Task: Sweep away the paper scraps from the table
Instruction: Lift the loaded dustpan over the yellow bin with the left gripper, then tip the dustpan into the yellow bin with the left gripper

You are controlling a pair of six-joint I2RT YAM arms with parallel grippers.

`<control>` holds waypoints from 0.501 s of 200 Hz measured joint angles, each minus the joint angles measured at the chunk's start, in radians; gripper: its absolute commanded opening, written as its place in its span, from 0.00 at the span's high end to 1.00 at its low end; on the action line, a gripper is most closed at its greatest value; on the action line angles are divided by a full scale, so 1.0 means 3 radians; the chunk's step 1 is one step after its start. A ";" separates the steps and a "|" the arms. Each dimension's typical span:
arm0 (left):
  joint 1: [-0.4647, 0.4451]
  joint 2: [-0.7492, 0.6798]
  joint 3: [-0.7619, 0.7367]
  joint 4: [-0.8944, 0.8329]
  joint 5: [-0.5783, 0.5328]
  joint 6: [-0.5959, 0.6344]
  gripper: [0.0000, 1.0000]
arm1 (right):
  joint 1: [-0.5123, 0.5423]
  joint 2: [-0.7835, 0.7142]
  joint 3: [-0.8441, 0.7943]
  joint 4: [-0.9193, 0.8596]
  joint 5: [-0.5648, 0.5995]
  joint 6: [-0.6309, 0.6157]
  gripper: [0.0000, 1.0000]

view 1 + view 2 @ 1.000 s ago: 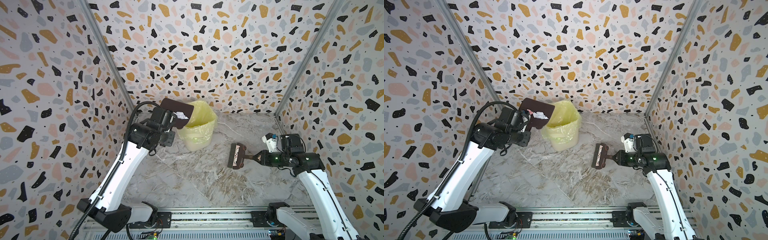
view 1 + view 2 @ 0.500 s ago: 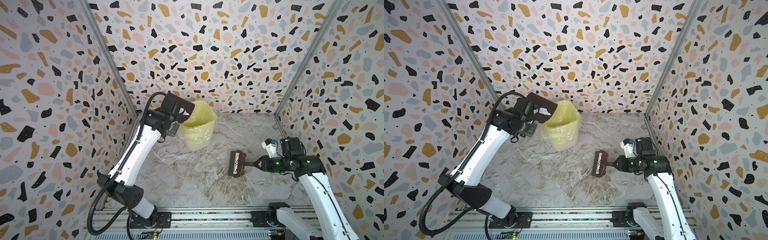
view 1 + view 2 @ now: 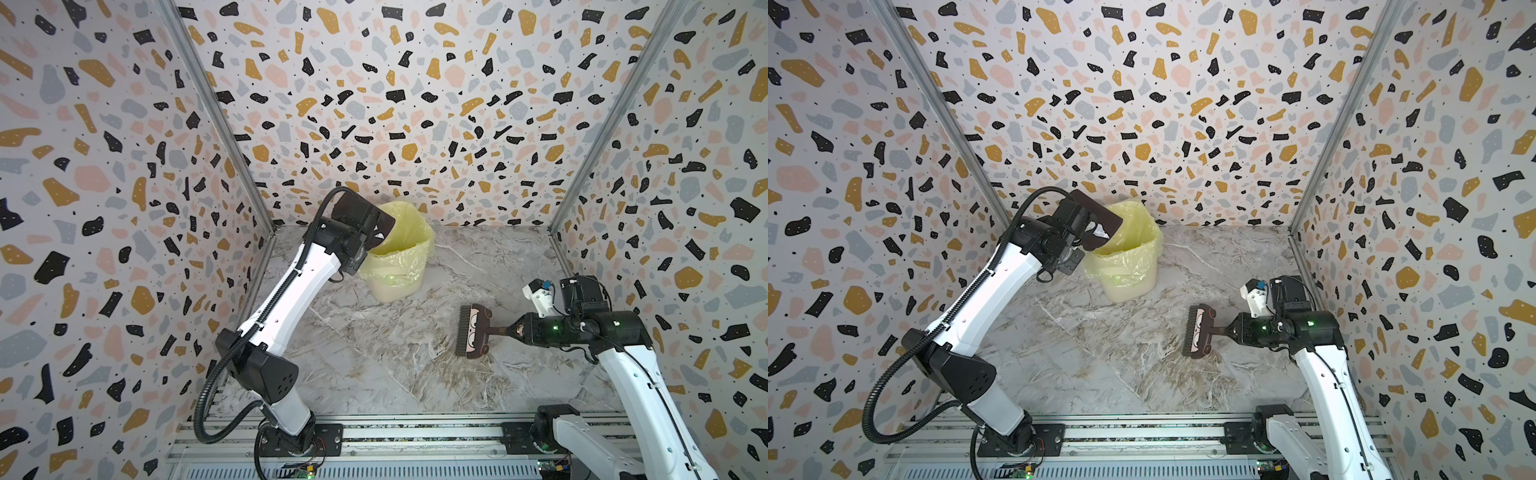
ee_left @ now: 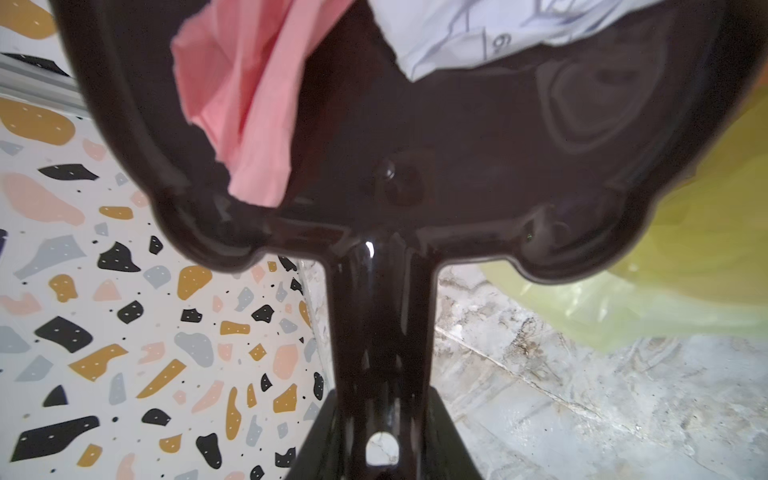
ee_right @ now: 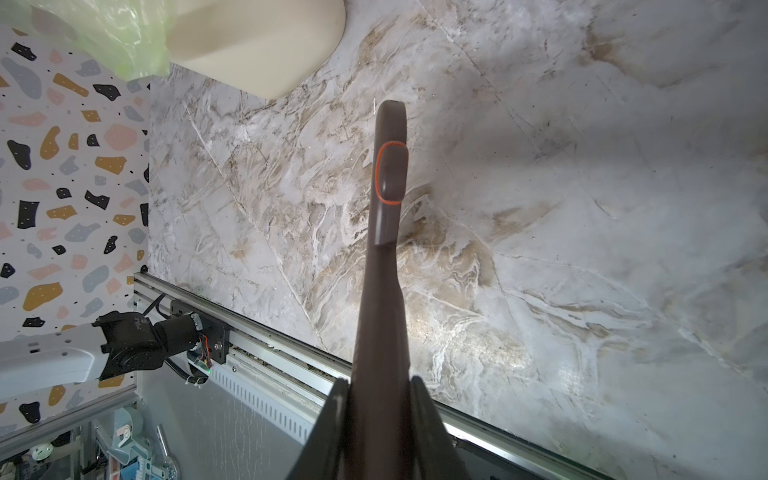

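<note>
Pink and white paper scraps point(image 4: 241, 104) lie in the dark brown dustpan point(image 3: 361, 216). The pink one reaches the pan's back wall by the handle and the white one sits nearer the open lip. A second ago the pan was slightly higher, already at the bin's rim; since then the left arm has lowered it a little and tipped it over the yellow liner point(image 3: 1133, 249). A white scrap shows at the lip in a top view (right above the bin's mouth). I judge this to be the emptying step, close to the end. I see no scrap on the worktop point(image 3: 374, 374) in both top views, but the load has not dropped, so more tilt seems needed.

The left end effector point(image 4: 384, 436) is clamped nearly shut on the dustpan's handle. The right end effector point(image 5: 378, 415) is nearly shut on the handle of the brush point(image 3: 471, 330), which has drifted slightly toward the near rail point(image 3: 415, 432). Whether its bristles touch the worktop I cannot tell.

The pan's lip hangs over the bin's rim, near the back-left corner of the speckled walls point(image 3: 124, 166), so there is little room to swing that way. Brush and bin stand well apart, with bare worktop between them.
</note>
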 measured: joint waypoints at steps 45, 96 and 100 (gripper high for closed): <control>-0.0169 0.0103 0.0037 0.0045 -0.0418 0.0314 1.00 | -0.0001 0.0004 0.0000 -0.0045 -0.0038 0.0013 1.00; -0.0437 0.0151 -0.0109 0.0389 -0.1432 0.1099 1.00 | -0.0003 0.0132 0.0086 -0.0090 -0.0056 0.0027 1.00; -0.0465 0.0151 -0.0159 0.0459 -0.1518 0.1181 1.00 | -0.0003 0.0136 0.0092 -0.0093 -0.0058 0.0027 1.00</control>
